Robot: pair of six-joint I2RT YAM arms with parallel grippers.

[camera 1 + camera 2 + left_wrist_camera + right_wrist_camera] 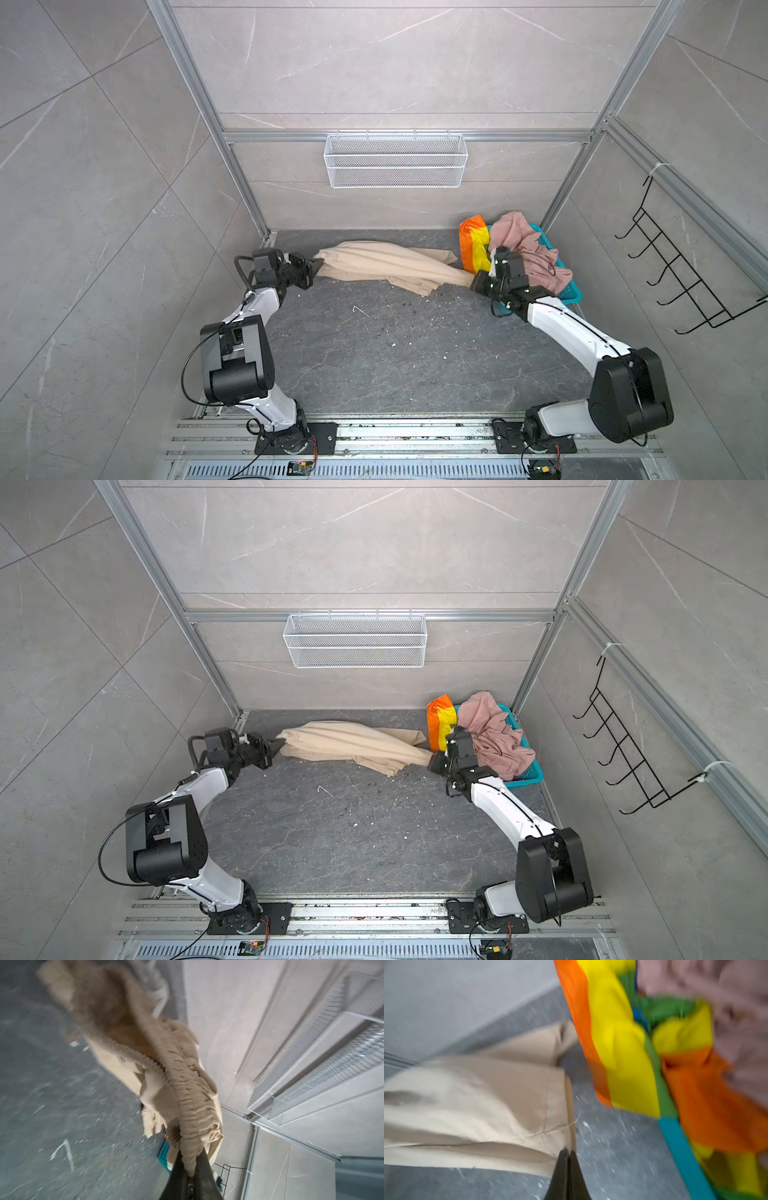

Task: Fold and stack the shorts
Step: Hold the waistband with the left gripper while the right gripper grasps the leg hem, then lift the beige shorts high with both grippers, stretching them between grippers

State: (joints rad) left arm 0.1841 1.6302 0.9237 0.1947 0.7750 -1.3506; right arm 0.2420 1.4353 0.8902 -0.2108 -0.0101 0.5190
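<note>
Beige shorts (pixel 386 266) stretched across far table (pixel 374 353), waistband clamped in left gripper (pixel 319 265), leg hem pinched by right gripper (pixel 568 1154). Spreading step, likely. Calls next for laying flat, then folding.

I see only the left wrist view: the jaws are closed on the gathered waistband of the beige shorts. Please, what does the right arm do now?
Observer: The right gripper has its jaws shut on a hem corner of the same beige shorts.
Operator: Is the cloth flat between the arms?
Observer: No. In both top views it spans from arm to arm twisted, with one leg drooping in the middle.
Operator: And the other shorts?
Observer: The rainbow shorts and the pink shorts are heaped on the teal basket in the far right corner.
</note>
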